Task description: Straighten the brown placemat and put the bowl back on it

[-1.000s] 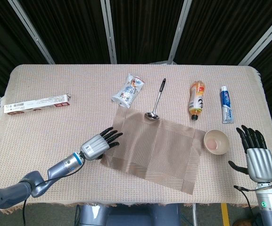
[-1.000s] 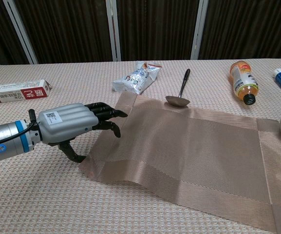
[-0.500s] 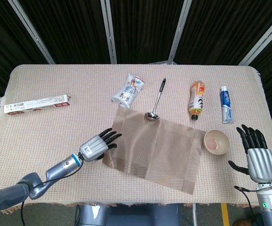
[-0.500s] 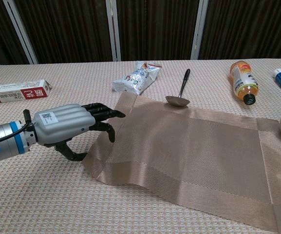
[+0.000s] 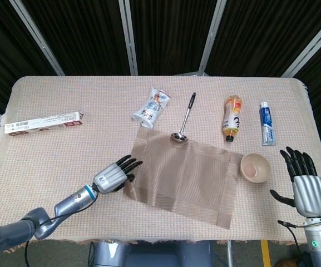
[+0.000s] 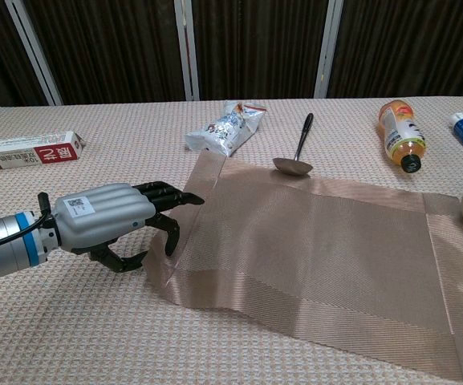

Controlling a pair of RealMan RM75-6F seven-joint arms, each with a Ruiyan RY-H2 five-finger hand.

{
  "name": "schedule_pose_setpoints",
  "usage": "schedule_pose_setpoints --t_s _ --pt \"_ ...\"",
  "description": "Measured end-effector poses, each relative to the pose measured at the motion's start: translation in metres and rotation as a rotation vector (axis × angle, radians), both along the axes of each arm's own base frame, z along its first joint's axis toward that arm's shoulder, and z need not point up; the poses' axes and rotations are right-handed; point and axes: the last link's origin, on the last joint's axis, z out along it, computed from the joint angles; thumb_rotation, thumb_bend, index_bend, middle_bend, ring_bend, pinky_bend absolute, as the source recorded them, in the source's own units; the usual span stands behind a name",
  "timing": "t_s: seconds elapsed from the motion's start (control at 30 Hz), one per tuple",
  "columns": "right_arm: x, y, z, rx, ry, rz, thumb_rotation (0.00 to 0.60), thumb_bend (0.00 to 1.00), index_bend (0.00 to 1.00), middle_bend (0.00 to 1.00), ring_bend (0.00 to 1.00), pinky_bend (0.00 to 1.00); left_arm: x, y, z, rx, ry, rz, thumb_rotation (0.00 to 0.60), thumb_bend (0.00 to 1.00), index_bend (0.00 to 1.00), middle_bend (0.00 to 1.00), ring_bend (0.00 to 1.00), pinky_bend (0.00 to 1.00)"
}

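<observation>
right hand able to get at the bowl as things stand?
Probably yes. The right hand is open beside the bowl, with only bare tablecloth between them; the bowl sits just off the placemat's edge.

Left robot hand (image 6: 115, 218): ribbed silver-grey shell over the back, with a small square black-and-white code label near the wrist end; black fingers (image 6: 163, 192) project from the shell. Behind the robot hand, a bright blue ring joins it to a cylindrical silver-grey forearm, and a thin black cable loops beside the wrist. Further back, the arm is darker blue-grey.

Right robot hand (image 5: 307, 186): the same ribbed silver-grey back shell and black fingers (image 5: 299, 161), black thumb at its side. Below it, a pale wrist section carries a small green dot and a thin dark cable.
</observation>
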Motion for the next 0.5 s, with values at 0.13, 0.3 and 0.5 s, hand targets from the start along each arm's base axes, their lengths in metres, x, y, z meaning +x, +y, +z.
schedule_pose_setpoints --t_s 0.13,0.3,0.5 --pt "0.0009 0.0 0.0006 -0.001 -0.006 0.004 0.6 0.0 0.0 0.0 0.0 0.0 -0.0004 -0.0004 -0.0009 -0.001 -0.004 0.007 0.6 0.48 0.57 0.0 0.0 0.0" --pt "0.0025 0.0009 0.0016 -0.002 -0.011 0.012 0.6 0.0 0.0 0.0 0.0 0.0 0.0001 -0.0019 -0.0002 0.002 -0.023 0.019 0.6 0.48 0.63 0.0 0.0 0.0" --pt "0.0039 0.0024 0.0033 -0.005 -0.015 0.019 0.6 0.0 0.0 0.0 0.0 0.0 0.0022 -0.0098 0.0052 -0.004 -0.061 0.02 0.6 0.47 0.69 0.0 0.0 0.0"
